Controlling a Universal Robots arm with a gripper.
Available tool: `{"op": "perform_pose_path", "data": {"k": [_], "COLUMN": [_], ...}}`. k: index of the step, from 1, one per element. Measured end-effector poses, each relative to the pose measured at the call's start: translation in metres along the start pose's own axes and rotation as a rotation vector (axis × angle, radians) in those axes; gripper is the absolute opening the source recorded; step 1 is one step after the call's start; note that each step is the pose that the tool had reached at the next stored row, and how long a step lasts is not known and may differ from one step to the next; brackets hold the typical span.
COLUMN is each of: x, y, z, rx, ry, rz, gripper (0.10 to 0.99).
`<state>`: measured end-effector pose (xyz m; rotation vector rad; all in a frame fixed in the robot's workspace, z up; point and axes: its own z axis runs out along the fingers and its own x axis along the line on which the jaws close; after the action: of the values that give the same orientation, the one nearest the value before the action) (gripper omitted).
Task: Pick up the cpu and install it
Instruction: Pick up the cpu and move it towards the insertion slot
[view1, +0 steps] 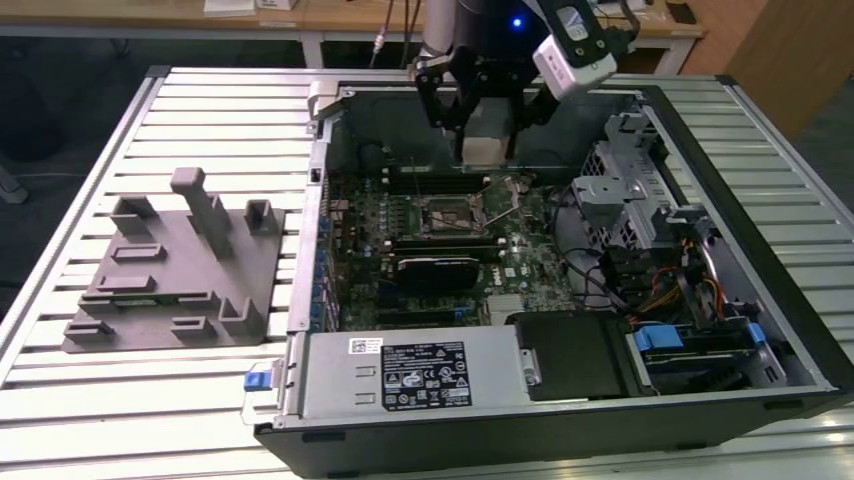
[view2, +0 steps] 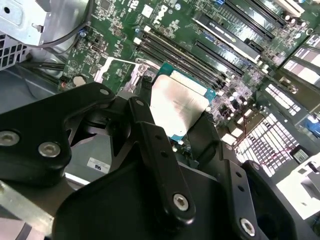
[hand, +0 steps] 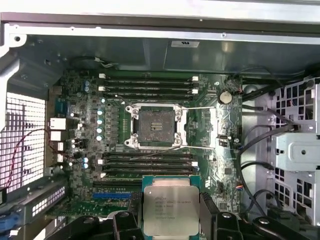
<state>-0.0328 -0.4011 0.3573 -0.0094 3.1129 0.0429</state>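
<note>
The gripper (hand: 170, 202) is clenched on the cpu (hand: 170, 212), gripping it by two opposite edges with the silver top showing. The chip hangs above, clear of the open socket (hand: 156, 125) on the motherboard (hand: 95, 120). Beyond the socket lie memory slots (hand: 147, 85), then the case wall (hand: 150, 50).

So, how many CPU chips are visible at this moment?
1. The cpu sits clamped between the fingers over the motherboard; the socket holds none.

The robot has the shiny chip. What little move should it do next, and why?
Probably bring the cpu down toward the socket, lining up its edges: the gripper holds it well above the board, and the socket lies open and empty.
</note>
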Motion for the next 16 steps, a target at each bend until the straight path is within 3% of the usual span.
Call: {"op": "perform_pose_path", "data": {"k": [8,16], "x": [0.0003,0.0008], "y": [-0.0001,0.0045], "z": [0.0145,0.0293], "rx": [0.0,0.0], "ry": [0.0,-0.0001], "rz": [0.0,0.0], "gripper": [0.541,0.541]}}
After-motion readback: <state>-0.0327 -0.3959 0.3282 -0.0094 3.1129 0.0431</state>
